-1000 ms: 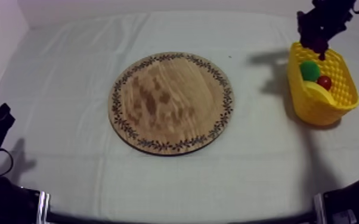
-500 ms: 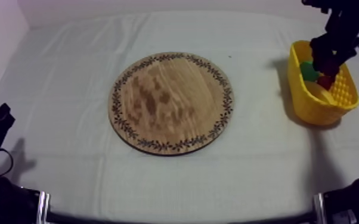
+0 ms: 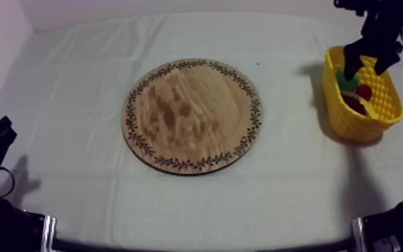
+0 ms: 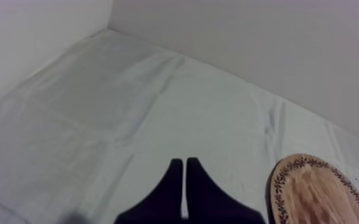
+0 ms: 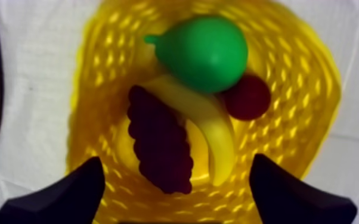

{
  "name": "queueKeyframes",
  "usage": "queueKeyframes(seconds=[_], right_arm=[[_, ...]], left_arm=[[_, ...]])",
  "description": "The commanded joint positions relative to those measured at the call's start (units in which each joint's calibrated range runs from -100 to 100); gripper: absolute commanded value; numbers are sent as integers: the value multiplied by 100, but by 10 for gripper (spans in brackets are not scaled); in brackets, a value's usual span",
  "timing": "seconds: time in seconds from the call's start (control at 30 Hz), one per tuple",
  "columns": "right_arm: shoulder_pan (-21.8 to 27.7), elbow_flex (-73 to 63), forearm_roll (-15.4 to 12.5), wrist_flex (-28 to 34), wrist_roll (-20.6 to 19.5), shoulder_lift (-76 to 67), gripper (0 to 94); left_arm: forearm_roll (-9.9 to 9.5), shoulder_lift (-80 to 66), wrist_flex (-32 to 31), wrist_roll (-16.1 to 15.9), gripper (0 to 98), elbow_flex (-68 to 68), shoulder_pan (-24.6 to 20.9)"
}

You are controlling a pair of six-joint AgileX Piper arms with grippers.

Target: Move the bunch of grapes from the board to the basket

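The left gripper (image 4: 185, 164) rested low at its own side of the table. Its two black fingers were pressed together into a narrow wedge and gripped nothing. This arm appeared parked, clear of the working area.

The round wooden board with the patterned rim (image 3: 192, 115) lay at the centre of the grey-white cloth (image 3: 77, 80). No fruit was on it.

Farther off, at the right side, stood the yellow basket (image 3: 355, 124). The right gripper (image 3: 366, 69) hung directly over it, fingers spread wide with nothing between them. The dark purple bunch of grapes (image 5: 160, 143) lay inside the basket, lengthwise against the yellow banana (image 5: 209, 125). The green pear (image 5: 206, 52) and the small red fruit (image 5: 247, 97) lay beyond, touching the banana.

With the grapes in the basket, the placing step appeared complete. The wide opening probably served to clear the bunch on a lift. The basket walls flanked the fingers, so a straight rise looked safest; a sideways move could catch the rim. Nothing stood between board and basket.
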Motion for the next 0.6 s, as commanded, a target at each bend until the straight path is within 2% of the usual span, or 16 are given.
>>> queueKeyframes(seconds=[0.0,0.23,0.57], right_arm=[[11,-67,-68,72,106,-180,641],[-38,126,-164,-107,278,-934,451],[-323,1509,-164,-1383,196,-2377,120]], left_arm=[[1,3,3,-1,0,4,-1],[1,3,3,-1,0,4,-1],[1,3,3,-1,0,4,-1]])
